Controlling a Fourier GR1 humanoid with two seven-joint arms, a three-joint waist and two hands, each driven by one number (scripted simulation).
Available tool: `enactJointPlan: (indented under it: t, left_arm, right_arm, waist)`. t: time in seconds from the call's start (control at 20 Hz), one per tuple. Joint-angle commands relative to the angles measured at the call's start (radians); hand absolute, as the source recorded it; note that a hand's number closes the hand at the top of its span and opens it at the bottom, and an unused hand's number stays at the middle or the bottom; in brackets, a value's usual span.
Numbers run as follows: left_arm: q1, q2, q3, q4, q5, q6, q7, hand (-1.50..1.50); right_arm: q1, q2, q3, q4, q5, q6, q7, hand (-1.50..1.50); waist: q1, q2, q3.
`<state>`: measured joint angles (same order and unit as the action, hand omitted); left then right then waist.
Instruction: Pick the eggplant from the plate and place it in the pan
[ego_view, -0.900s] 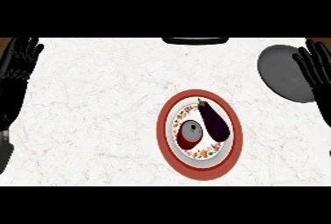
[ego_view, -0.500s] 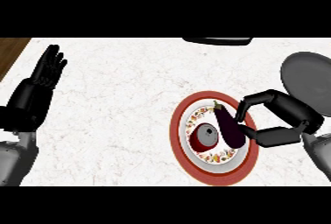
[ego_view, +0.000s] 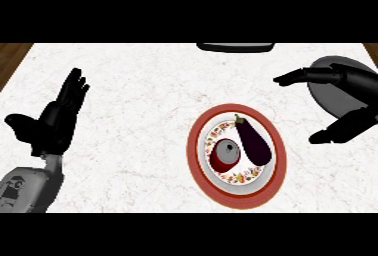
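While the right hand (ego_view: 347, 102) is hovering with fingers and thumb spread apart and nothing between them, the eggplant (ego_view: 253, 141) is lying untouched on the plate (ego_view: 275, 172), off to that hand's left and a little nearer the robot. Its long axis is running from the stem end, pointing away from the robot, back toward the robot with a slight slant to the right, so it is lying roughly crosswise to the gap between the thumb and fingers. Just left of the eggplant a small dark red can (ego_view: 224, 154) is sitting on the same plate, touching or nearly so; I cannot tell which. The pan (ego_view: 336, 85) is lying partly under the right hand, beyond and right of the plate. The left hand (ego_view: 53, 122) is resting open, fingers up, well apart at the desk's (ego_view: 140, 80) left side, so the right hand is clearly the nearer one for the grasp.
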<state>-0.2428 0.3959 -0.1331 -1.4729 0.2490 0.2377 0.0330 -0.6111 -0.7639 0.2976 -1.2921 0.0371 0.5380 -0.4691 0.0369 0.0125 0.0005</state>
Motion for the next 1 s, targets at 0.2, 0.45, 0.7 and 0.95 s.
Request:
enactJointPlan:
  t: [0.2, 0.45, 0.7, 0.95]
  left_arm:
    - [-0.025, -0.035, 0.000, 0.069, -0.015, 0.001, -0.017, 0.00]
    - [0.042, -0.003, 0.030, 0.059, -0.017, -0.049, -0.061, 0.00]
    - [0.010, -0.045, 0.033, 0.036, -0.047, -0.004, -0.018, 0.00]
    - [0.009, -0.055, 0.042, 0.033, -0.055, -0.014, -0.002, 0.00]
  right_arm:
    - [-0.309, -0.110, 0.107, -0.016, 0.179, 0.208, 0.059, -1.50]
    - [-0.446, 0.037, 0.127, 0.050, 0.191, 0.285, 0.208, -1.50]
    - [-0.450, 0.118, 0.125, -0.023, 0.269, 0.248, 0.239, -1.50]
    - [-0.490, 0.283, 0.120, 0.022, 0.247, 0.324, 0.377, -1.50]
  waist:
    - [-0.006, -0.006, -0.004]
    - [-0.012, -0.010, -0.002]
    - [-0.029, -0.014, -0.001]
    - [-0.029, -0.014, -0.001]
